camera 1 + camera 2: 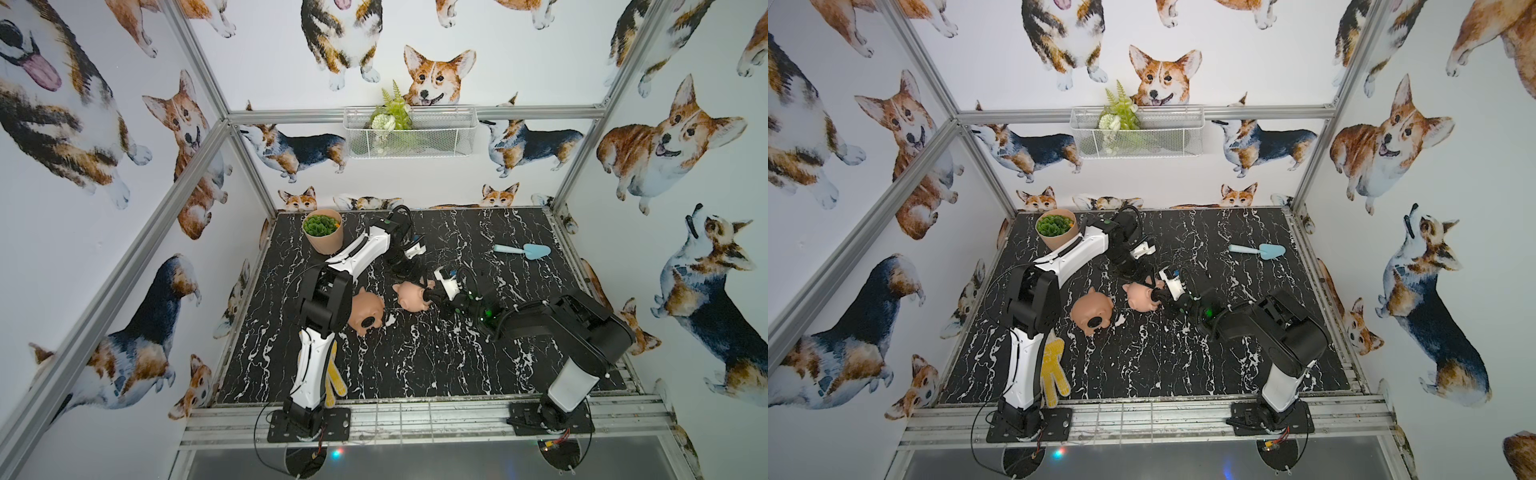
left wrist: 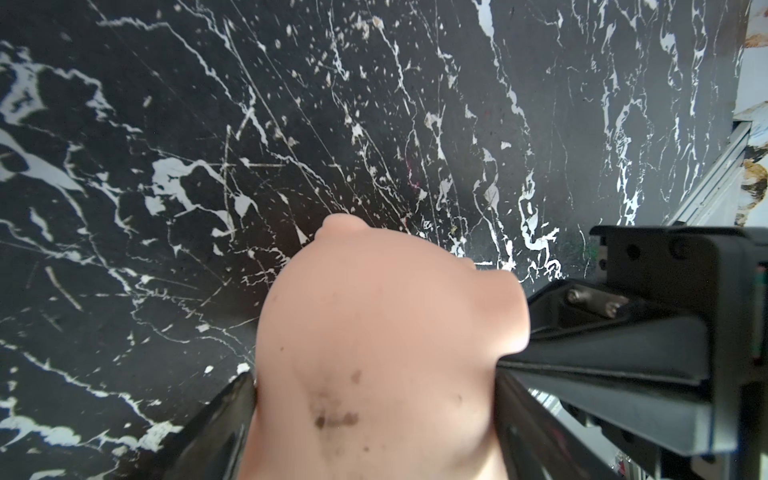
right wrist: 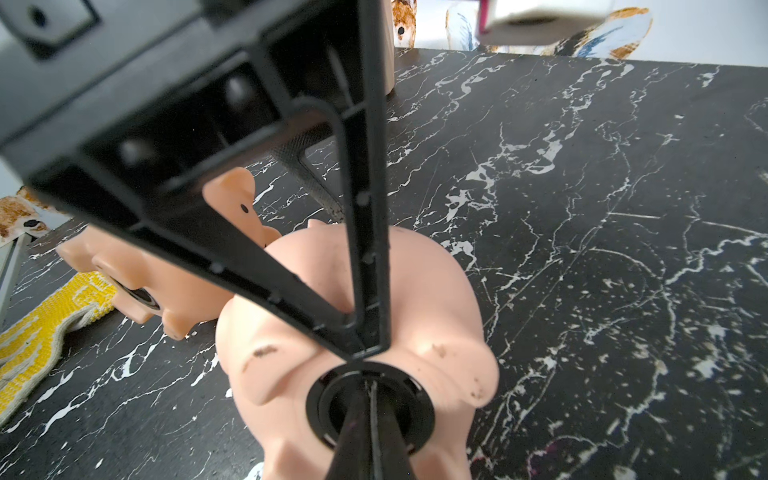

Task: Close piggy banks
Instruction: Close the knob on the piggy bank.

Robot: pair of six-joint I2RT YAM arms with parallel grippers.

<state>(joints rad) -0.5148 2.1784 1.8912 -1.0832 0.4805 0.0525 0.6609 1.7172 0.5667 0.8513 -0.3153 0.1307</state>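
Note:
In both top views the pale pink piggy bank (image 1: 409,301) (image 1: 1139,300) lies on its side mid-table. My left gripper (image 1: 417,281) (image 2: 374,374) reaches it from behind, and its fingers (image 2: 536,411) are shut on the body (image 2: 374,311). The right gripper (image 1: 432,296) (image 3: 370,386) is shut, its joined tips pressed into the centre of the black belly plug (image 3: 320,401), which sits in the opening. The darker tan-pink piggy bank (image 1: 365,309) (image 3: 124,266) lies just left of the pale one, belly plug (image 1: 368,322) facing the front, untouched.
A peach plant pot (image 1: 323,235) stands at the back left, beside the left arm. A pale blue trowel (image 1: 523,250) lies at the back right. A yellow glove (image 1: 1052,370) lies by the left arm's base. A white wire basket (image 1: 457,137) hangs on the back wall.

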